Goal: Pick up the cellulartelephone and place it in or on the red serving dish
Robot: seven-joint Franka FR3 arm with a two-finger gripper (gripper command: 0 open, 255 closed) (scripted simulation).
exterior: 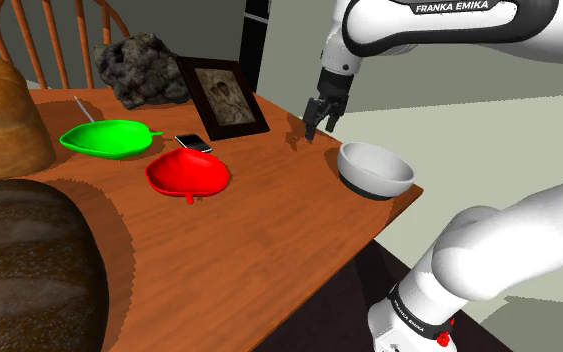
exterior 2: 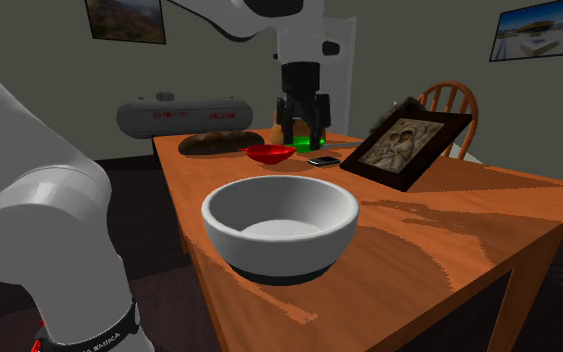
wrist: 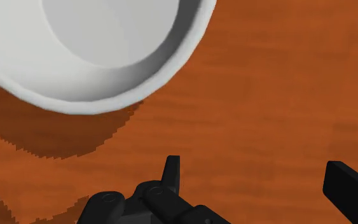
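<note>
Cellular telephone [exterior: 193,142]: a slim dark handset lying flat on the wooden table [exterior: 269,220], just beside the far rim of the red serving dish [exterior: 189,175], at about twelve o'clock from it in the shoulder view. The carry should therefore be short. Nearest the stand, a white bowl [exterior: 374,168] sits by the table's edge. The black gripper [exterior: 321,115] hangs at about eleven o'clock from the bowl, pointing down over bare wood. Its fingers [wrist: 171,168] are spread wide with nothing between them, probably so they can close across the telephone's narrow width from above, since a thing this flat offers little else to pinch. The telephone is at about nine o'clock from the gripper and well apart, so the reach has not yet been made. Farther on, a green leaf-shaped dish [exterior: 111,138] lies at ten o'clock from the red one. A dark picture frame [exterior: 222,97] leans back at one o'clock from the telephone, close enough that a descent from that side looks cramped. A grey rock [exterior: 144,68] sits behind it.
</note>
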